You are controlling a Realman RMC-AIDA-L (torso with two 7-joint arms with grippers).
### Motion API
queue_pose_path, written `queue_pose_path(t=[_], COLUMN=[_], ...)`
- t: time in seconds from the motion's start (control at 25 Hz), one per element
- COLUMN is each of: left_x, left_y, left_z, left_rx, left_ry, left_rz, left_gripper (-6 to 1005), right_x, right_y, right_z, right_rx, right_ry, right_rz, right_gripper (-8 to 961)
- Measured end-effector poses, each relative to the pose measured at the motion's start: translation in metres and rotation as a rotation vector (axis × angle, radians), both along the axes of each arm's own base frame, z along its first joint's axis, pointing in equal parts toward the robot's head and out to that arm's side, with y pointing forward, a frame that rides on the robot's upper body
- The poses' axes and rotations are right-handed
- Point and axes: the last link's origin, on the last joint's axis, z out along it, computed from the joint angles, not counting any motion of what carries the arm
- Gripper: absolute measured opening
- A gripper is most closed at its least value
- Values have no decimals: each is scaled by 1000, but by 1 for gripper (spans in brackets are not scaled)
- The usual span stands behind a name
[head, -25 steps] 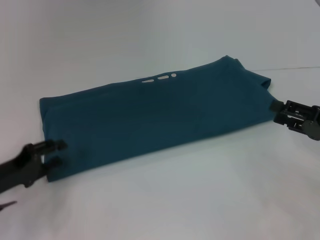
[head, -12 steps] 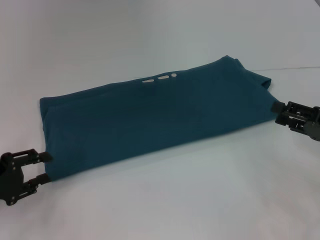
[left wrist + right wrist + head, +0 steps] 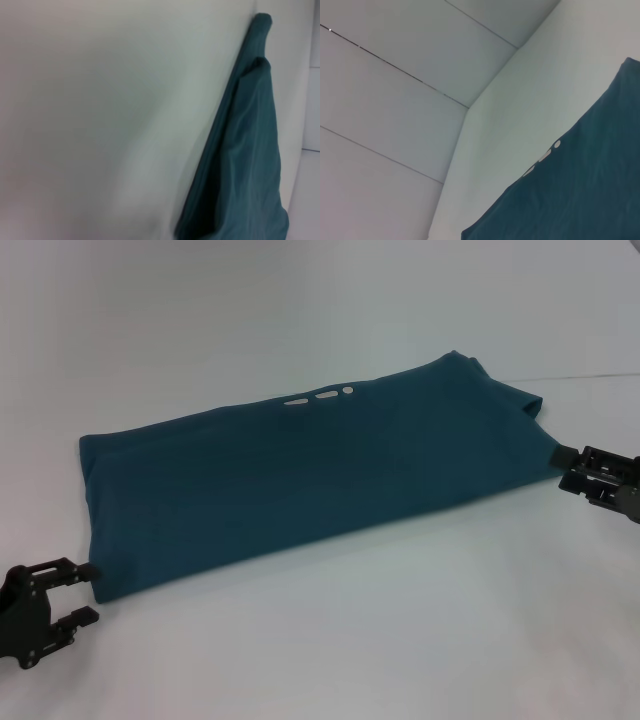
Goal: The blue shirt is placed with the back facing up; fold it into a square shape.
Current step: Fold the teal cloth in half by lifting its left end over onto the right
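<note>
The blue shirt (image 3: 300, 470) lies folded into a long band, running diagonally across the white table (image 3: 360, 640). White lettering marks (image 3: 320, 396) peek out at its far edge. My left gripper (image 3: 88, 593) is open, just off the band's near-left corner and not touching it. At the band's right end my right gripper (image 3: 565, 468) stands open, its upper finger close to the cloth's corner. The left wrist view shows the blue shirt (image 3: 250, 175) as a folded edge. The right wrist view shows the blue shirt (image 3: 580, 200) with the white marks (image 3: 542, 157).
A thin seam line (image 3: 590, 375) crosses the table at the far right. Pale wall panels (image 3: 395, 100) rise behind the table in the right wrist view. Bare tabletop surrounds the band on all sides.
My left gripper has left the shirt's left edge and drawn back toward the lower left. The right gripper has barely moved, still close to the corner. The shirt has not moved.
</note>
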Motion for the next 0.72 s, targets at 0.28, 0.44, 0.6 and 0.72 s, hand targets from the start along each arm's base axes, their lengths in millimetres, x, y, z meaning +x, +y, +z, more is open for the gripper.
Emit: queue_pose_path(t=[0.28,0.44,0.6,0.72], left_x=[-3,-5,-7,-6], left_y=[1,1,2,4], left_z=[-2,-8,-11,-13], left_rx=[14,23,30,32], left_ry=[20,16,15,13], left_rz=[9,37,57,62], left_gripper=[559,560,560,560], right_x=[1,2,4,5], right_y=[1,2,1,1], right_z=[1,1,1,2], right_rx=[5,10,11,15], right_ry=[-7,-10,-5,-4], right_rz=[-8,-13,-23,-25], right_gripper=[707,707,707,707])
